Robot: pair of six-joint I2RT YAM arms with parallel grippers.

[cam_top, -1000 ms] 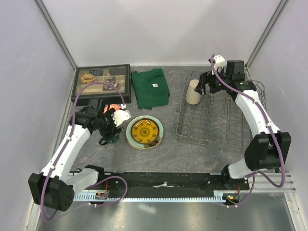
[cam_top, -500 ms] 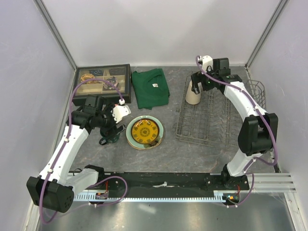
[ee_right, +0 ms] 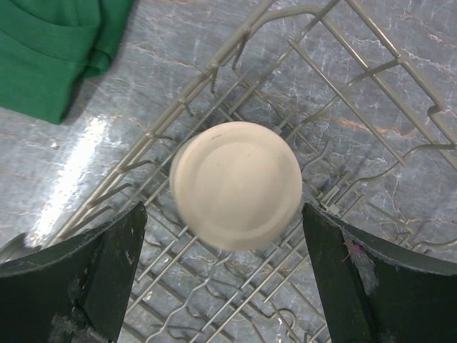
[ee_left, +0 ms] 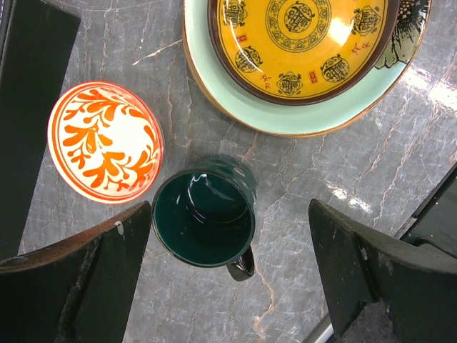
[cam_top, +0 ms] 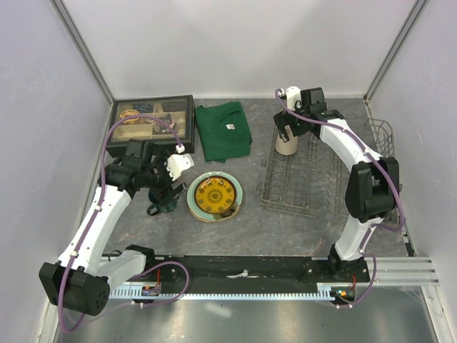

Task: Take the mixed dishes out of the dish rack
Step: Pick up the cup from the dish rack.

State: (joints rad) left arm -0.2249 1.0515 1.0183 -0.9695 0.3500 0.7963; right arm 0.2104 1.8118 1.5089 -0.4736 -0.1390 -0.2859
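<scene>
The dark green mug (ee_left: 203,218) stands upright on the table, its handle toward the near side. My left gripper (ee_left: 228,239) hangs above it, open, with both fingers clear of its sides. Beside the mug are the red-and-white bowl (ee_left: 105,151) and the yellow plate (ee_left: 303,43), which is stacked on the pale green plate (ee_left: 214,86). The beige tumbler (ee_right: 235,182) stands upside down in the far left corner of the dish rack (cam_top: 314,179). My right gripper (cam_top: 287,130) is open straight above the tumbler, not touching it.
A folded green cloth (cam_top: 223,130) lies left of the rack. A black compartmented tray (cam_top: 150,120) sits at the back left. A small wire basket (cam_top: 380,136) hangs at the rack's right side. The rack's raised wire sides (ee_right: 343,93) stand close around the tumbler.
The left jaws have spread wider around the mug, which stays on the table. The right arm has lowered its gripper over the tumbler.
</scene>
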